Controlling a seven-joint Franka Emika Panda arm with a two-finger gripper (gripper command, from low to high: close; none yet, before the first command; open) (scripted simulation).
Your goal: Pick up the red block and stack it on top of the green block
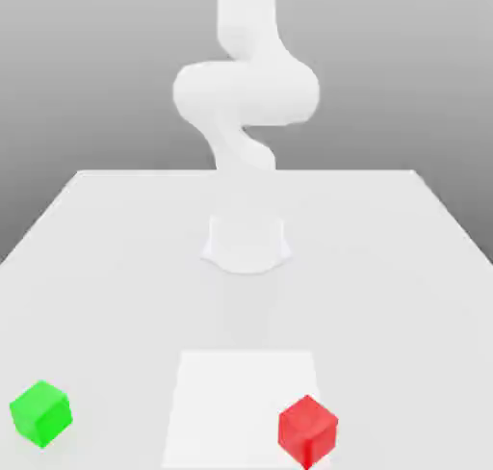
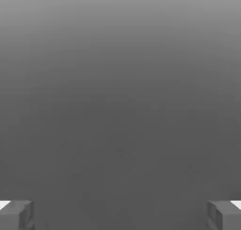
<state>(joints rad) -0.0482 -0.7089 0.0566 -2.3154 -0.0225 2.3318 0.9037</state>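
two blocks, red (image 1: 308,431) and green (image 1: 41,413), sit apart; the claw (image 2: 120,217) is spread.

1. The robot arm (image 1: 246,92) is cut off by the exterior view's top edge.
2. The table (image 1: 106,295) runs past that view's left, right and bottom edges.
3. The red block (image 1: 307,431) hides part of the white square (image 1: 241,410).
4. The undersides and far faces of the red block and green block (image 1: 41,414) are hidden.
5. The gripper's fingers (image 2: 21,216) are cut off by the hand view's edges.
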